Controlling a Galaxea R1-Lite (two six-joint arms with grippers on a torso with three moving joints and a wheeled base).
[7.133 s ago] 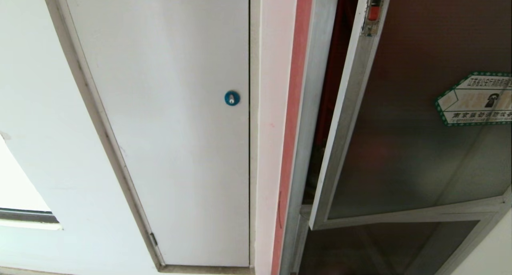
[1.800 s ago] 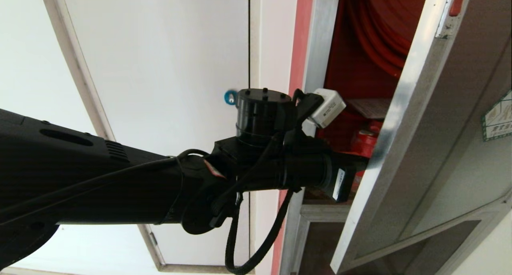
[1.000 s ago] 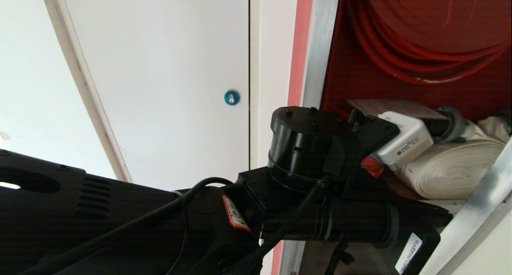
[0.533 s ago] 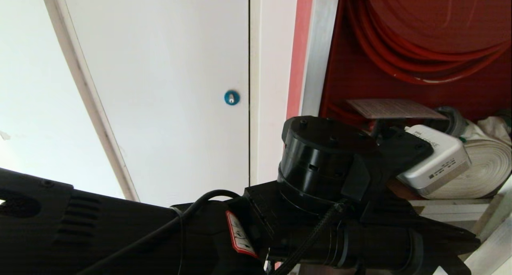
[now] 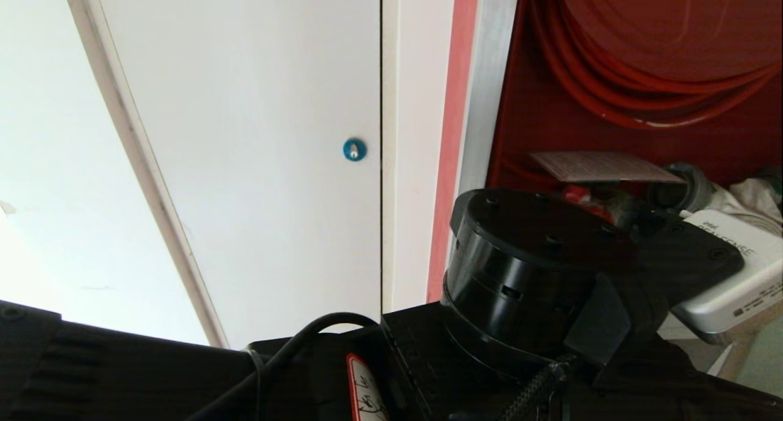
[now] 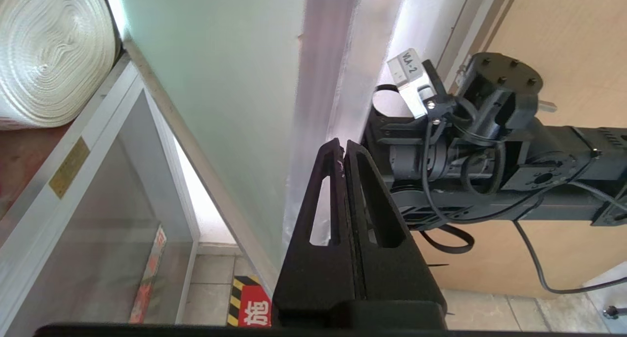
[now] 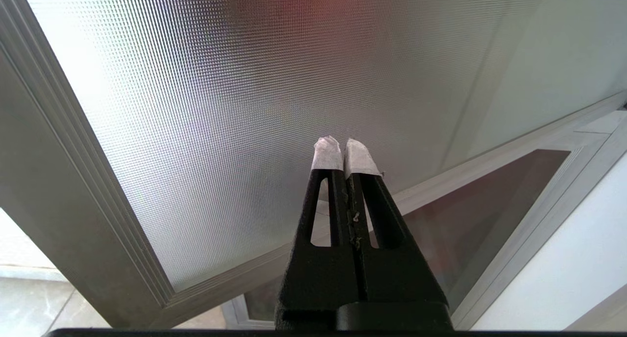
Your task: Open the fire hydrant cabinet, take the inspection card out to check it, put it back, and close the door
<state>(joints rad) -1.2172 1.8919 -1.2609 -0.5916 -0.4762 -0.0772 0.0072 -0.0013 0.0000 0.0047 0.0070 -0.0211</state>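
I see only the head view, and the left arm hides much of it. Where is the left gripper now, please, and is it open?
Observer: The left gripper is shut, its tip at the aluminium edge of the opened door; contact I cannot confirm.
Operator: And the right gripper?
Observer: The right gripper is shut on nothing, pointing at the door's textured glass.
Operator: What is lower down?
Observer: Below the shelf rail of the fire hydrant cabinet sits a smaller glass panel.

Left claw (image 6: 341,143) closed, seemingly against the door (image 6: 323,82) edge.
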